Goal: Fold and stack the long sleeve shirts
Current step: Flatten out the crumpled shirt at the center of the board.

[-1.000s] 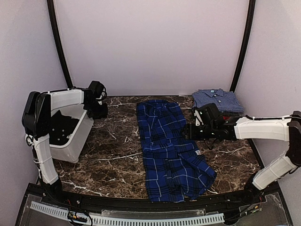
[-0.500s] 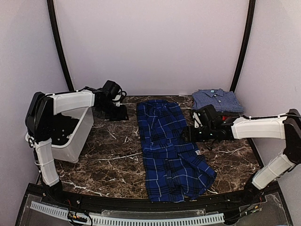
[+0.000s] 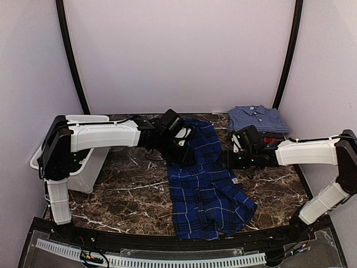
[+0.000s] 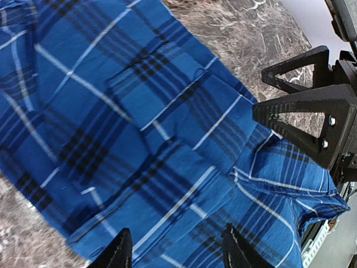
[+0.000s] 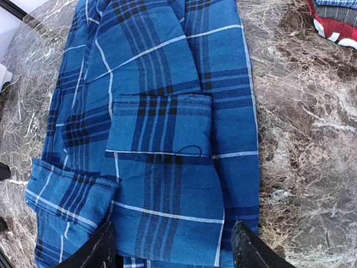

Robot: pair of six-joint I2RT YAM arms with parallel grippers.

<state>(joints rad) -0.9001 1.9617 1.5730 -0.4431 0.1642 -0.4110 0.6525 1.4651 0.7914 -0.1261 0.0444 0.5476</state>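
The plaid shirt (image 3: 203,184) lies flat down the middle of the table (image 3: 128,184), running from the far edge to the near edge, with its near end rumpled. A folded-in sleeve lies on top.

The left arm (image 3: 106,134) stretches out low and to the right, so that its wrist is over the far left part of the shirt. The left pincer (image 4: 175,252) is just above the cloth with its fingers apart and nothing between them.

The right arm (image 3: 307,152) reaches left, nearly level, to the shirt's right edge. The right pincer (image 5: 173,248) is over the cloth too, fingers spread wide and holding nothing. The two pincers face each other across the shirt's far half.

At the far right corner a folded check shirt (image 3: 257,118) lies on a red shirt (image 3: 271,139), well apart from the plaid one.

A white bin (image 3: 92,167) stands at the table's left edge. The left arm hides its inside.
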